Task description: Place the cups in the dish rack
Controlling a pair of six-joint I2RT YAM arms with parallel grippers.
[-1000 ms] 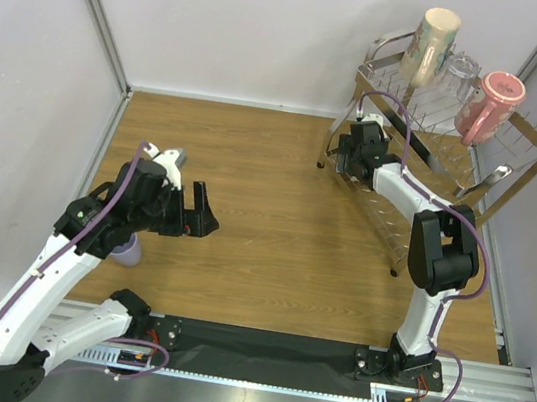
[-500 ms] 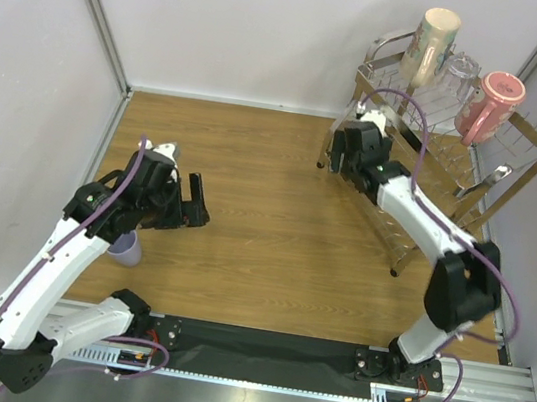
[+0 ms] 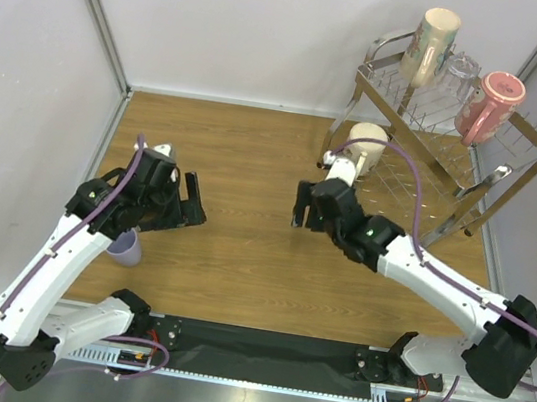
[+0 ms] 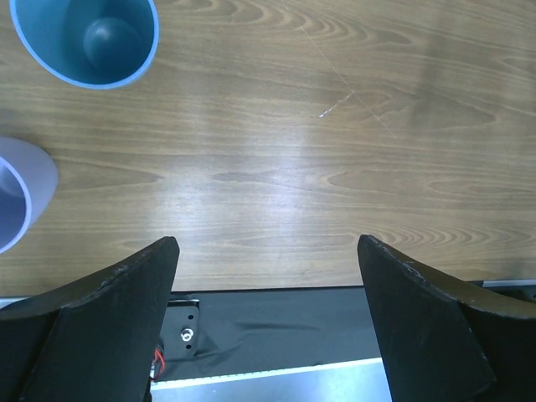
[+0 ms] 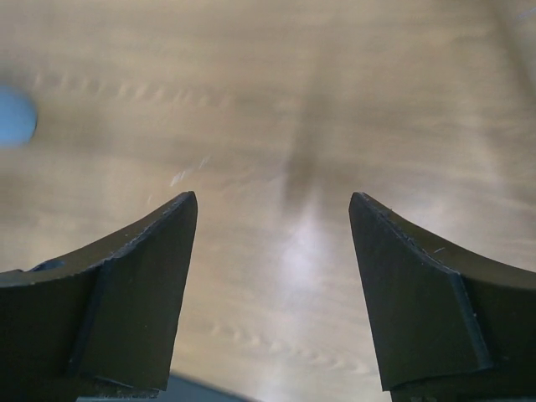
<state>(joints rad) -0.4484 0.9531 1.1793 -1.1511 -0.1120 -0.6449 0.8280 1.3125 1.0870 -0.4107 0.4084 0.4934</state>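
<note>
tumblers are what we have left to load: the blue tumbler point(image 4: 84, 38) and the lavender tumbler point(image 4: 15, 201) stand mouths up on the desk point(image 4: 276, 151), near each other under the left arm and well apart from the rack point(image 3: 419, 107) in the far right corner. on the rack's upper shelf sit the beige mug point(image 3: 433, 44), the glass point(image 3: 459, 73) and the pink mug point(image 3: 492, 103); the white mug point(image 3: 367, 140) rests lower down. the left pincer point(image 4: 266, 244) hangs spread and empty above bare wood just beside the tumblers. the right pincer point(image 5: 272, 201) is likewise spread, holding nothing, over the middle of the desk. we judge both tumblers to be light, stiff plastic with smooth, slightly tapered walls and no handle, so they may slip in a loose grip or tip if nudged. we would take one by the rim, with one finger inside and one outside, or across the body near the top, squeezing gently.
</note>
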